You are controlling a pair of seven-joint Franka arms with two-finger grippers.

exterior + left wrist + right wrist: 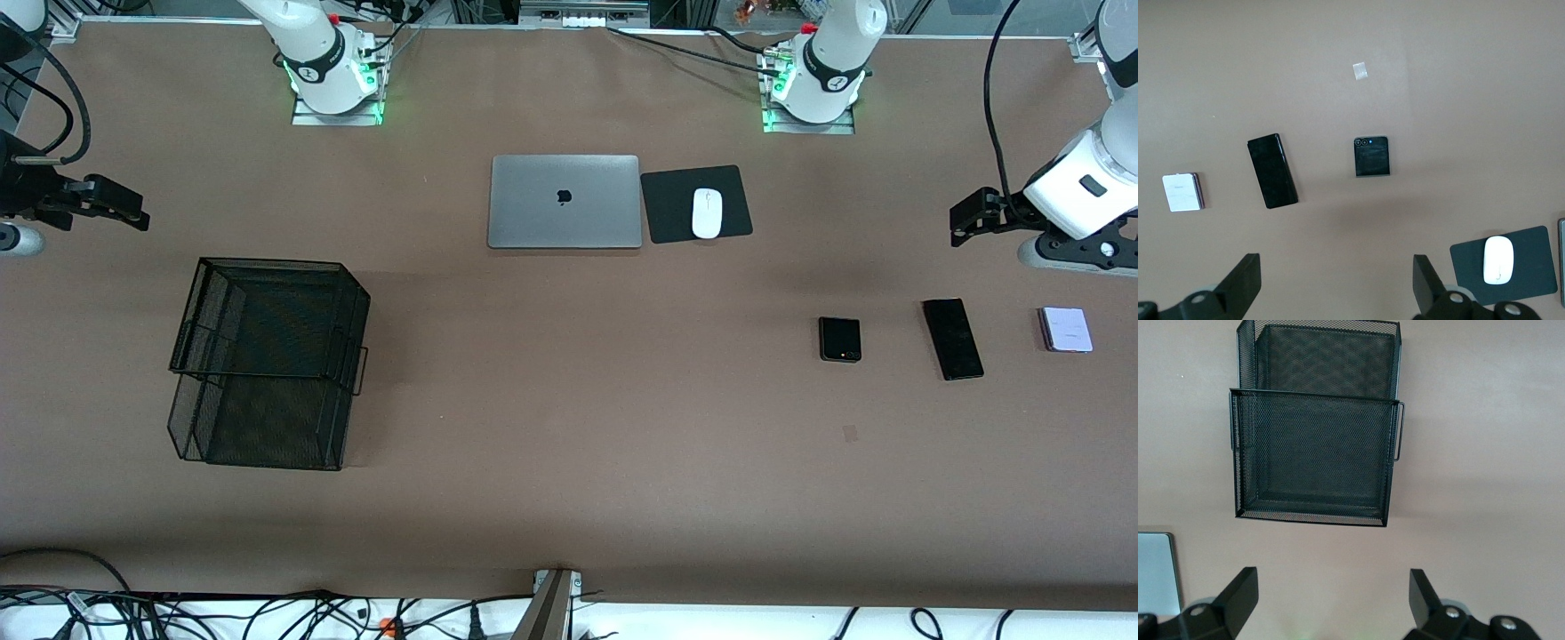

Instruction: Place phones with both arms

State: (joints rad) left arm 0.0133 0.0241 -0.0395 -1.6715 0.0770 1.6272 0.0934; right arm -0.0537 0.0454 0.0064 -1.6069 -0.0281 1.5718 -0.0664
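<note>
Three phones lie flat in a row toward the left arm's end of the table: a small squarish black one (840,340) (1371,157), a long slim black slab (952,339) (1272,171) and a pale lavender one (1065,329) (1183,192). My left gripper (958,222) (1336,267) hangs open over bare table at that end, apart from the phones and holding nothing. My right gripper (140,213) (1333,583) hangs open and empty over bare table at the right arm's end, beside the black mesh basket (267,427) (1313,397).
A shut grey laptop (564,202) (1155,570) lies mid-table near the bases. Beside it a white mouse (707,213) (1498,259) rests on a black pad (671,209) (1531,267). A small tape mark (850,433) (1360,70) sits nearer the camera than the phones.
</note>
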